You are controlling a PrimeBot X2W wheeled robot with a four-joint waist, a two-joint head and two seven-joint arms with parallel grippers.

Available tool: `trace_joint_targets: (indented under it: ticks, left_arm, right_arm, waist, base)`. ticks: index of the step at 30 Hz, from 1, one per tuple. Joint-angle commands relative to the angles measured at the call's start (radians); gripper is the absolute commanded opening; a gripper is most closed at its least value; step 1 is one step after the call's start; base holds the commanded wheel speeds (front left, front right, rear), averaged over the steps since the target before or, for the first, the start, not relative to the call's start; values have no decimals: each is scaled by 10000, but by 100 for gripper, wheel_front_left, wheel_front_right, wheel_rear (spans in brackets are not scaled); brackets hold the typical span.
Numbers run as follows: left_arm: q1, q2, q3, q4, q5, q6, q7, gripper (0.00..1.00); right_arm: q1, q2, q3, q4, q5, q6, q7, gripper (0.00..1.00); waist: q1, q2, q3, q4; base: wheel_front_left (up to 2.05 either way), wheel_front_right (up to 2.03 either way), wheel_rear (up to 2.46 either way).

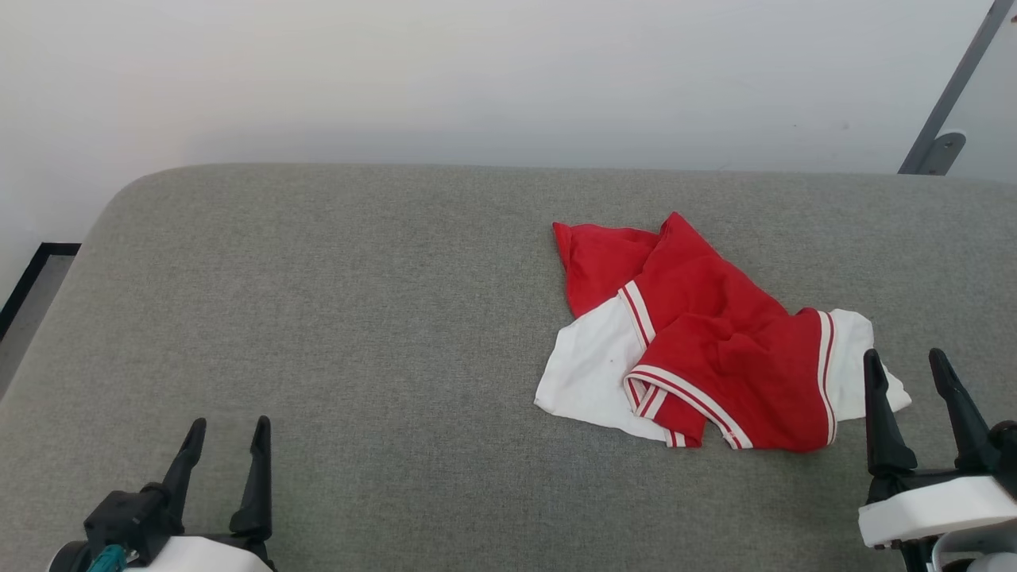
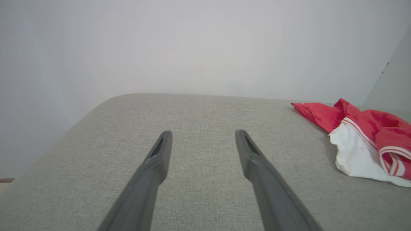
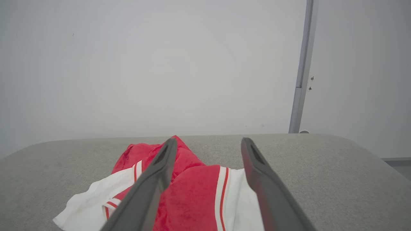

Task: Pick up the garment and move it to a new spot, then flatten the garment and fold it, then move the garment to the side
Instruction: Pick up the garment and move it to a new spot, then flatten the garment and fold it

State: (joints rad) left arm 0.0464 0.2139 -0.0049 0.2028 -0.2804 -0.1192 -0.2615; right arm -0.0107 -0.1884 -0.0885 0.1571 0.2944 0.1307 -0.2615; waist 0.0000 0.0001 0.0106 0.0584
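The garment (image 1: 707, 342) lies crumpled on the right half of the grey cushioned surface (image 1: 357, 318): red shorts with white panels and striped trim. My right gripper (image 1: 906, 361) stands open at the lower right, its fingers at the garment's right white edge and empty. In the right wrist view the garment (image 3: 192, 195) spreads beneath and between that open gripper (image 3: 208, 144). Far off at the lower left, my left gripper (image 1: 228, 429) is open and empty. The left wrist view has its gripper (image 2: 203, 134) over bare cushion, with the garment (image 2: 362, 141) at the right edge.
A pale wall (image 1: 477, 71) rises right behind the cushion's far edge. A grey metal post (image 1: 949, 95) with a bracket leans at the back right. The cushion's rounded left corner drops toward a floor strip (image 1: 32, 286). Bare cushion stretches left of the garment.
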Motion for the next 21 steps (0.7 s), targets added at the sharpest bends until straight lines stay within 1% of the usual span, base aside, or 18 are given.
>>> trace_joint_targets:
  ticks: [1, 12, 15, 18, 19, 21]
  left_arm:
    - [102, -55, 78, -26, 121, -36, -53, 100]
    - [183, -185, 167, -82, 257, -126, -52, 100]
    - [-56, -77, -85, -158, 120, -129, -53, 100]
    - [-702, 107, -536, -246, -36, -129, -53, 100]
    - [-702, 107, -536, -246, -36, -129, -53, 100]
    - [-1293, 383, -1129, -148, -176, -130, -52, 100]
  right_arm:
    - [40, 22, -3, -41, -66, -1, -49, 100]
    - [34, 72, 56, -55, -55, 1, -50, 100]
    - [-81, 61, 90, -56, -22, 1, -50, 100]
    - [-233, 112, 108, -106, -45, -1, -50, 100]
    - [-233, 112, 108, -106, -45, -1, -50, 100]
    - [-324, 148, 168, -105, -57, 1, -50, 100]
  waist:
    - [0, -1, -4, -4]
    - [0, -1, -92, -66]
    - [0, -1, -23, -106]
    - [0, -1, 95, -148]
    - [0, -1, 95, -148]
    - [0, -1, 185, -219]
  base:
    - [0, 0, 0]
    - [0, 0, 0]
    - [0, 0, 0]
    - [0, 0, 0]
    - [0, 0, 0]
    - [0, 0, 0]
